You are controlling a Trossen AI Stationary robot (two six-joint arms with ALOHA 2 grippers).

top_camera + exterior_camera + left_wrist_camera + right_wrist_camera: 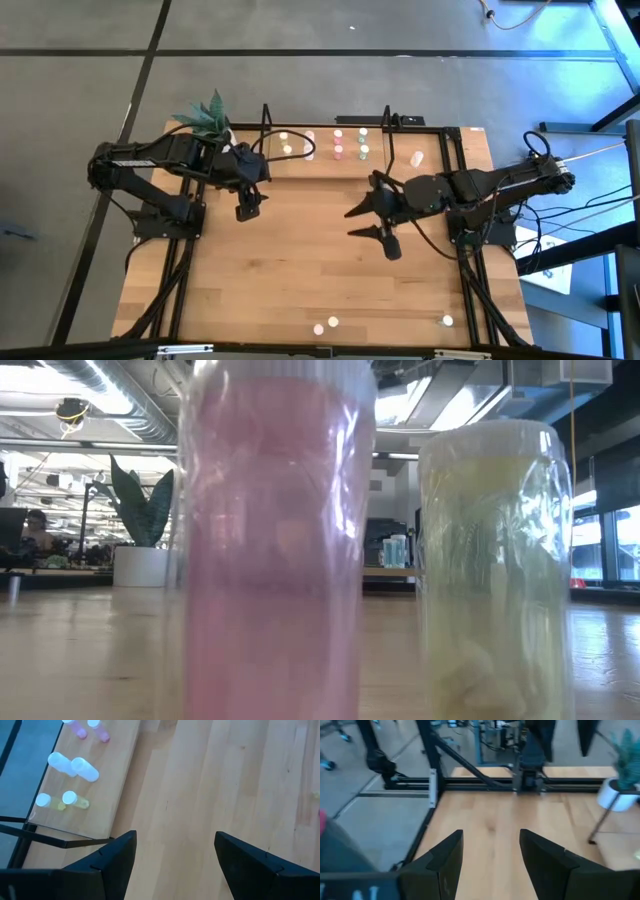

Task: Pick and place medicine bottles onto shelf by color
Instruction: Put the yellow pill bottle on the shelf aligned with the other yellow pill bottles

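Though wrapped, unlabelled pink bottle (275, 550)

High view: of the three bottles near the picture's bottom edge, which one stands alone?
The rightmost bottle, far from the other two; the pink bottle and the pale bottle stand together near the middle.

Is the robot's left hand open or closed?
Open. The left hand shows two dark fingers spread apart, with only bare wooden table between them.

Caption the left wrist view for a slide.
Open left gripper, empty, above bare tabletop; beside it the shelf carries yellowish, white and pink medicine bottles.
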